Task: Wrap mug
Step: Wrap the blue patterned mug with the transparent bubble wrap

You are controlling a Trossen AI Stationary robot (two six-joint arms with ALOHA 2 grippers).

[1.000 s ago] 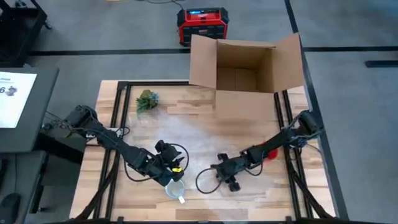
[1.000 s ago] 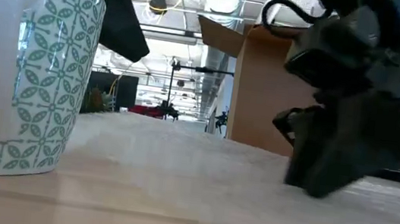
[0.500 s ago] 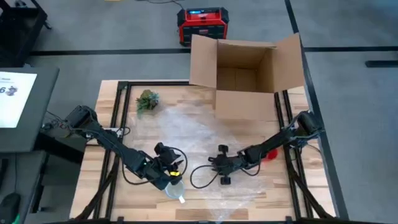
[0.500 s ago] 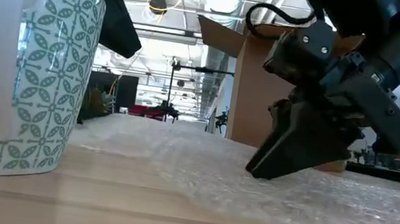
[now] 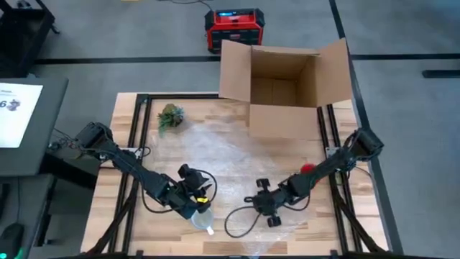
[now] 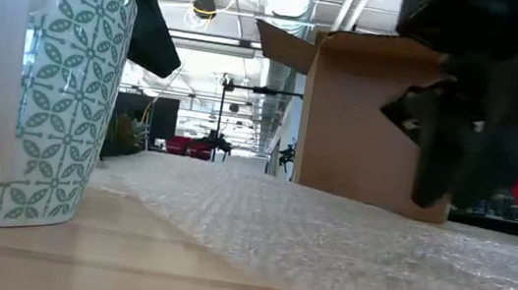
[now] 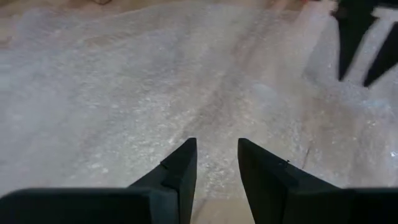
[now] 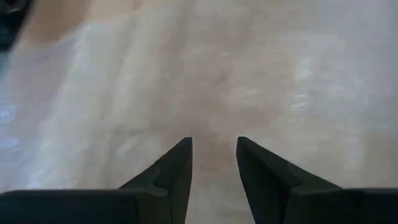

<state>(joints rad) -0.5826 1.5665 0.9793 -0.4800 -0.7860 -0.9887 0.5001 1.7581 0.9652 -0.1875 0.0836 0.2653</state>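
Left arm: reaches in from the table's (image 5: 126, 115) left edge toward the mug.
Left gripper (image 5: 195, 196): just behind the mug; in its wrist view the fingers (image 7: 180, 171) stand a narrow gap apart with nothing between them, released.
Mug (image 5: 202, 218): white with a green leaf pattern (image 6: 63, 91), upright near the front edge of the table, just off the near-left border of the bubble wrap.
Small plant (image 5: 169, 116): well behind the mug, toward the far-left part of the table.
Bubble wrap (image 5: 237, 165): clear sheet spread flat, beginning just right of the mug and running back toward the box.
Right gripper (image 5: 263, 206): right of the mug, low over the wrap's front part; fingers (image 8: 177, 168) a narrow gap apart, gripping nothing.
Cardboard box (image 5: 284, 90): open, far behind and right of the mug.
Red object (image 5: 307, 169): right of the mug, beside the right arm.
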